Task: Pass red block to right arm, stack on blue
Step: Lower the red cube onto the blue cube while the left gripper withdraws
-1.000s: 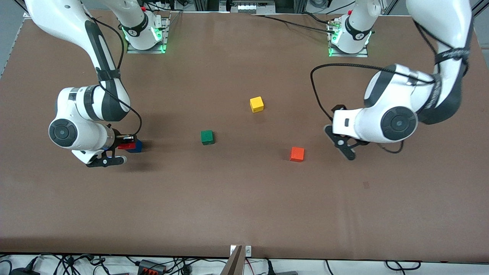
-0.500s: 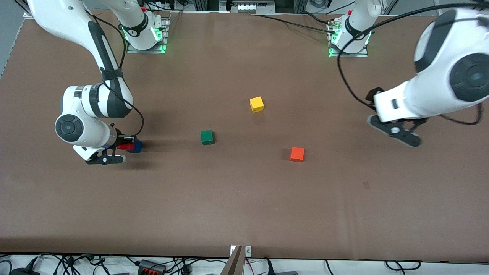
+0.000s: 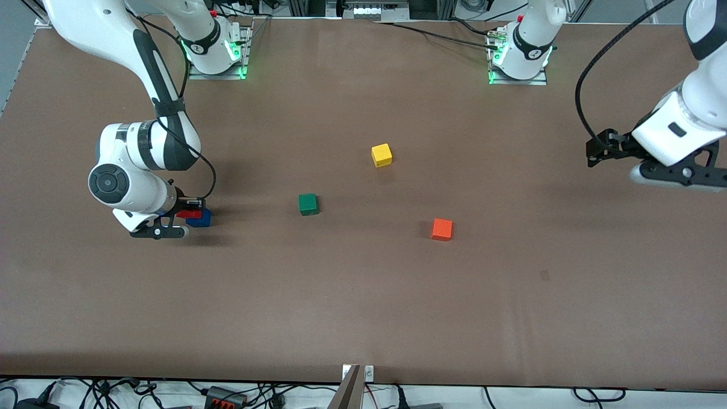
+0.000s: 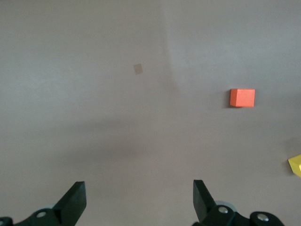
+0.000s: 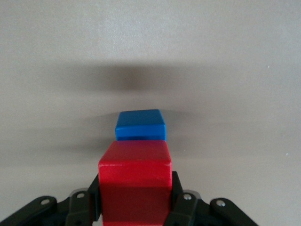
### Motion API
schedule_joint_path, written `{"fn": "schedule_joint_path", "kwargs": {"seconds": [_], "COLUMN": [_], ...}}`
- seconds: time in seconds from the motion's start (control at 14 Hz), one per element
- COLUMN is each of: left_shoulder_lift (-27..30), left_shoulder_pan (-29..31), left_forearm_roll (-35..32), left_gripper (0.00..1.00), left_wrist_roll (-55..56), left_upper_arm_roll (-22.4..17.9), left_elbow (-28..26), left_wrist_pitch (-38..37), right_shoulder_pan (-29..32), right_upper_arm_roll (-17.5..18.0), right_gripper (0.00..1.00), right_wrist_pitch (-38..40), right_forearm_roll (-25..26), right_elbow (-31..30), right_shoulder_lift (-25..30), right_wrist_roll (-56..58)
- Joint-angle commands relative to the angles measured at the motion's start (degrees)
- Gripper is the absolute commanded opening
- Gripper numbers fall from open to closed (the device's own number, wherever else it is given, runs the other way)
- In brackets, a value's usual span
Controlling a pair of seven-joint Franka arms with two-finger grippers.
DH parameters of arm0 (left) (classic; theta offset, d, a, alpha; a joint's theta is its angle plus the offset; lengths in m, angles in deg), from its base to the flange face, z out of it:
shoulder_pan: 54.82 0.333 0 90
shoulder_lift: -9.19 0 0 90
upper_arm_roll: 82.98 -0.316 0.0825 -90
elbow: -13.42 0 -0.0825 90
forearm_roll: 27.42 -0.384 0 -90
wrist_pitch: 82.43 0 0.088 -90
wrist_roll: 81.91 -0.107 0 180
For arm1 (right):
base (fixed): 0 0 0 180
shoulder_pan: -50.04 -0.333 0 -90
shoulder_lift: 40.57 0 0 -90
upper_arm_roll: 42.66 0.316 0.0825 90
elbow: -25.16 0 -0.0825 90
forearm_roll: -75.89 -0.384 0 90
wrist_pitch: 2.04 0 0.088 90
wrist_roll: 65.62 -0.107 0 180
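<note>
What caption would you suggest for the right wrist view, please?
Right gripper shut on the red block, poised just short of the blue cube on the brown table.

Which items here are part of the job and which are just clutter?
Job:
- red block, held in the shut right gripper, above the blue block
- blue block, on the table
- left gripper, open, empty, over the left arm's end of the table

Clutter:
- green cube
- yellow cube
- orange cube

You see a bright red block point(image 5: 135, 181) in the black right claw point(image 5: 136, 200), a deep blue cube point(image 5: 140, 125), green point(image 3: 308, 204), yellow point(image 3: 381, 155) and orange point(image 3: 441, 229) cubes, on a plain brown bench point(image 3: 363, 307).
</note>
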Motion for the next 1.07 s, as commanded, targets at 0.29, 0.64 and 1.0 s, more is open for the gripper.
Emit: {"fn": "schedule_joint_path", "kwargs": {"seconds": [0.29,0.64,1.0], "left_shoulder_lift": [5.9,5.6,5.6], "left_shoulder_pan": [-2.0,-2.0,-2.0], "left_forearm_roll": [4.2,6.6,5.5], "left_gripper": [1.00,1.00,1.00], "left_wrist_roll": [-1.7,-3.3,-2.9], "left_upper_arm_roll": [-4.8,-5.2,-4.9], "left_elbow": [-8.8,-8.5,-7.6], "left_wrist_pitch": [5.2,3.6,1.2], "right_shoulder_pan": [-1.7,-1.3,-0.7], "right_upper_arm_roll": [-0.2,-0.5,-0.5], "right_gripper": [0.03,0.03,0.03], "right_wrist_pitch": [-2.3,-2.1,-2.7], "right_forearm_roll": [1.1,1.0,1.0], "right_elbow": [-3.3,-2.3,-2.1], "right_shoulder_lift": [2.0,2.6,1.8], "right_wrist_roll": [-3.1,-3.1,-3.2]}}
